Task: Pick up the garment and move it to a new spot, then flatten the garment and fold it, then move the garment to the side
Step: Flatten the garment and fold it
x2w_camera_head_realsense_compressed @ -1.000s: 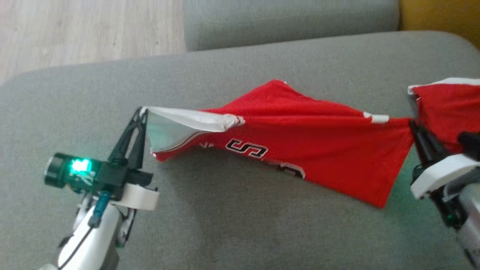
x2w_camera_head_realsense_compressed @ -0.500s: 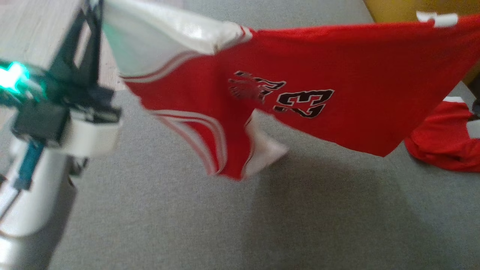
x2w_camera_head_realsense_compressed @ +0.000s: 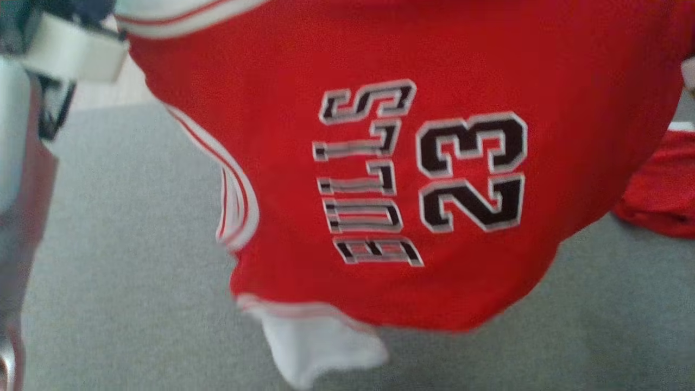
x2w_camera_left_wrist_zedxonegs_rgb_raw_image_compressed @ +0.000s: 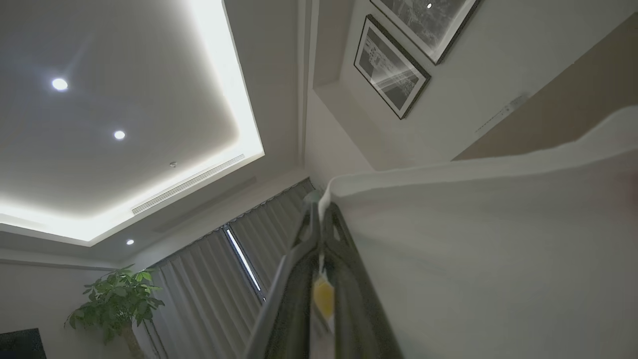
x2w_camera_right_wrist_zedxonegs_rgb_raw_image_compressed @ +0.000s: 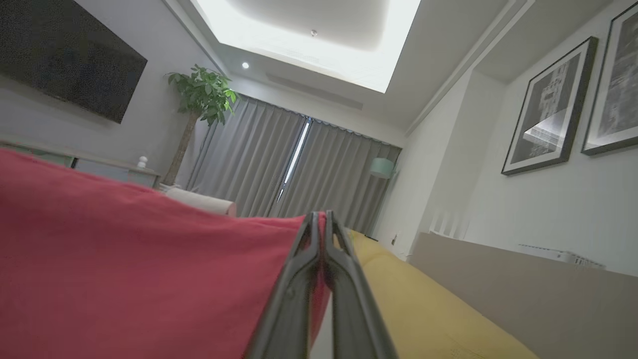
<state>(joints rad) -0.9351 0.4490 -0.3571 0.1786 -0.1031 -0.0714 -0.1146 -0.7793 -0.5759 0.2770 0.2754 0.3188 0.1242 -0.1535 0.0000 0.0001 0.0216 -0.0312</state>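
Red-and-white fabric basketball jersey [x2w_camera_head_realsense_compressed: 461, 65] hangs stretched between left gripper [x2w_camera_left_wrist_zedxonegs_rgb_raw_image_compressed: 320, 214] and right gripper [x2w_camera_right_wrist_zedxonegs_rgb_raw_image_compressed: 321, 219], each pinching an edge tight.

So the garment [x2w_camera_head_realsense_compressed: 347, 163] hangs spread out in the air above the sofa cushion [x2w_camera_head_realsense_compressed: 125, 260], with one corner dangling lowest at the bottom middle. The left arm [x2w_camera_head_realsense_compressed: 21, 136] sits just off its left edge. Another heap of cloth [x2w_camera_head_realsense_compressed: 659, 184] lies on the cushion over to the right, partly behind the hanging one. The left gripper [x2w_camera_left_wrist_zedxonegs_rgb_raw_image_compressed: 319, 212] has its jaws pinched on the edge, cloth running off rightward in that wrist view. The right gripper [x2w_camera_right_wrist_zedxonegs_rgb_raw_image_compressed: 320, 219] is pinching it too, cloth running leftward.
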